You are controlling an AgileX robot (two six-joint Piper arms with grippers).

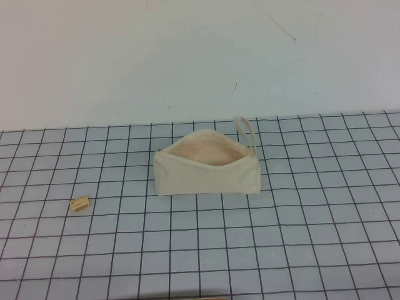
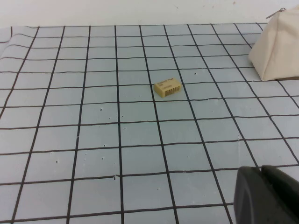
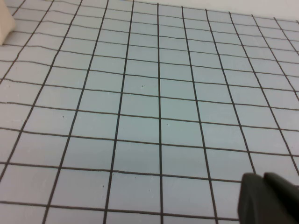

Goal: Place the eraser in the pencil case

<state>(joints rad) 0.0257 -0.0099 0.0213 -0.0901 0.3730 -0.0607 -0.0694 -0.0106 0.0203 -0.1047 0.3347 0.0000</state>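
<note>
The eraser (image 1: 79, 204) is a tiny tan-yellow block lying on the grid mat at the left. It also shows in the left wrist view (image 2: 167, 87). The pencil case (image 1: 206, 167) is a cream fabric pouch standing near the middle of the mat, its zip mouth open upward, its loop strap at its right far end. One end of it shows in the left wrist view (image 2: 278, 46). My left gripper (image 2: 261, 171) is shut and empty, well short of the eraser. My right gripper (image 3: 264, 178) is shut and empty over bare mat. Neither gripper shows in the high view.
The blue-grey grid mat (image 1: 300, 237) covers the table up to a plain white wall (image 1: 187, 56) at the back. A sliver of the pouch sits at the corner of the right wrist view (image 3: 4, 23).
</note>
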